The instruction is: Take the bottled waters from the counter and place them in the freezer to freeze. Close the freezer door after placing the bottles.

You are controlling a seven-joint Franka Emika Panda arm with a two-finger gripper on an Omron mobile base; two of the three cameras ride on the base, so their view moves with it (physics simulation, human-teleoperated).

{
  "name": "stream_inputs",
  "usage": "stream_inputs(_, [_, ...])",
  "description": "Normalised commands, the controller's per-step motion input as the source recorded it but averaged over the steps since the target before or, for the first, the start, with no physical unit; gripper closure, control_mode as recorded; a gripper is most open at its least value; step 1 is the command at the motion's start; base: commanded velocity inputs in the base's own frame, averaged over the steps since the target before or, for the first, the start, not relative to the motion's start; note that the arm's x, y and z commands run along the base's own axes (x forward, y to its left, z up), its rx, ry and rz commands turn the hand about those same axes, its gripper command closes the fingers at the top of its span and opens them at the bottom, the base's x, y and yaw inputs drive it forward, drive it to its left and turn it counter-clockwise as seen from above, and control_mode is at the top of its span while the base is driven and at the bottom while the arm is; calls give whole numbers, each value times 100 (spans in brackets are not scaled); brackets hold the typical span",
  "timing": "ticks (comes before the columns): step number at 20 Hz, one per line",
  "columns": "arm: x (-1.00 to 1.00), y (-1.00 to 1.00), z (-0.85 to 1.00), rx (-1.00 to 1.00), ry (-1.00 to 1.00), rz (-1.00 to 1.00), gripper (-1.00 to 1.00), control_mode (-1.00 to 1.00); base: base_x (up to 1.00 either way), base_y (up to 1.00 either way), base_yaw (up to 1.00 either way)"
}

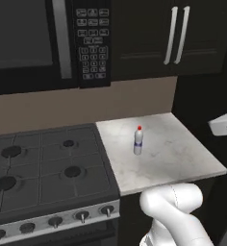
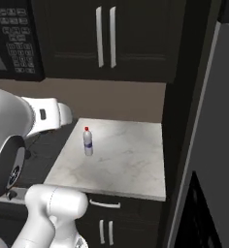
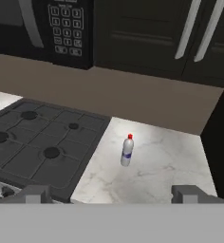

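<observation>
- One water bottle (image 1: 138, 141) (image 2: 88, 141) (image 3: 127, 150), red-capped with a blue label band, stands upright on the marble surface (image 1: 178, 153) (image 2: 131, 164) (image 3: 171, 166).
- It sits toward the surface's stove side, near the black gas stovetop (image 1: 43, 168) (image 3: 42, 142) but not touching it.
- The claw (image 3: 111, 193) hangs back from the bottle, fingers spread wide, holding nothing.
- A microwave keypad (image 1: 92, 41) (image 3: 66, 28) hangs above the stove.

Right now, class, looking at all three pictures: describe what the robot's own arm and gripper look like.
The arm is glossy white, built of rounded, bulbous segments, with a dark ring at one joint on the left. The gripper shows two small, blocky grey fingertips. No cables are visible.
</observation>
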Motion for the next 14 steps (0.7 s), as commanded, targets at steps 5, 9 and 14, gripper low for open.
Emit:
stream_inputs(5, [0, 0, 0, 0, 0, 0, -100, 100, -57, 48, -24])
stream_inputs(9, [0, 0, 0, 0, 0, 0, -100, 100, 22, 0, -4])
stream_inputs(14, [0, 0, 0, 0, 0, 0, -100, 100, 78, -3, -13])
